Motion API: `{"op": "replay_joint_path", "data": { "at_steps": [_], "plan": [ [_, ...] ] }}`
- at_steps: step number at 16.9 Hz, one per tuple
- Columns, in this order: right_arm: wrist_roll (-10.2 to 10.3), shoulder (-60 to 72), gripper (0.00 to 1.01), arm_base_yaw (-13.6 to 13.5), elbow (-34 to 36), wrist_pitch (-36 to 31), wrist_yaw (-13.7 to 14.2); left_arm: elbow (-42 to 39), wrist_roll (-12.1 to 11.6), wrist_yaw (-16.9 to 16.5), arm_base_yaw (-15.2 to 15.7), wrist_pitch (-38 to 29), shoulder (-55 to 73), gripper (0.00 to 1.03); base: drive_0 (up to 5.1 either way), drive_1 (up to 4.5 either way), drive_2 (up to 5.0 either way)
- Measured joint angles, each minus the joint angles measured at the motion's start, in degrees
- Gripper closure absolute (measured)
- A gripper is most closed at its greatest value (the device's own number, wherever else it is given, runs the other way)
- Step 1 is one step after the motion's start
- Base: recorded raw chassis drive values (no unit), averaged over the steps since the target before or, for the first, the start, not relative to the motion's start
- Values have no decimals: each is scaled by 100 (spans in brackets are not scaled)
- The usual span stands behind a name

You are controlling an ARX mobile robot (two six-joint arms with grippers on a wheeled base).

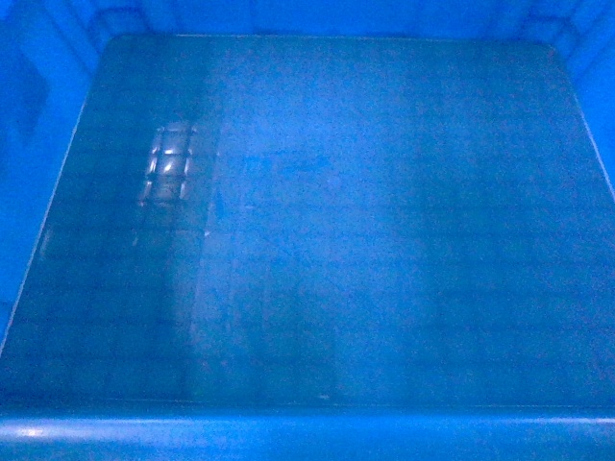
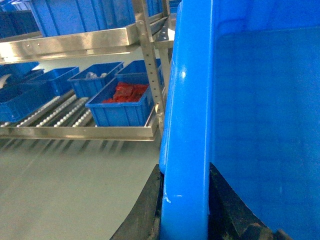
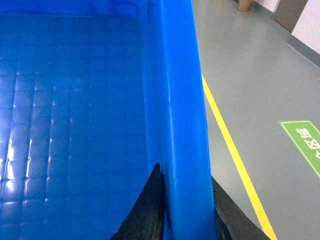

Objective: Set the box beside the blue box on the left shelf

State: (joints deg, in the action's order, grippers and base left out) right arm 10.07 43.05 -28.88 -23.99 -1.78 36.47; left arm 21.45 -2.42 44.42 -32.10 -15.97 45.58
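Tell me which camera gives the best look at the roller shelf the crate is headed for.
The left wrist view: only there does the left shelf appear, its roller deck carrying small blue bins. The head view shows just the box floor; the right wrist view shows the box rim and grey floor.

You see very little of the robot: only the matte black, wedge-shaped fingers of the left gripper (image 2: 184,210) and the right gripper (image 3: 186,212). Their surfaces look smooth and dark, tapering to thin tips, without visible markings, cables or screws.

One held crate (image 1: 307,240); two claws (image 2: 184,200) (image 3: 187,210)
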Motion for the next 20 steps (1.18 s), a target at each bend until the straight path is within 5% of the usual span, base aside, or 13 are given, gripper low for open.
{"op": "replay_joint_path", "data": {
  "at_steps": [20],
  "plan": [
    [0,-2,88,0,2,7,2,0,2,4,0,2,0,87,-2,416,-421]
  ]
}}
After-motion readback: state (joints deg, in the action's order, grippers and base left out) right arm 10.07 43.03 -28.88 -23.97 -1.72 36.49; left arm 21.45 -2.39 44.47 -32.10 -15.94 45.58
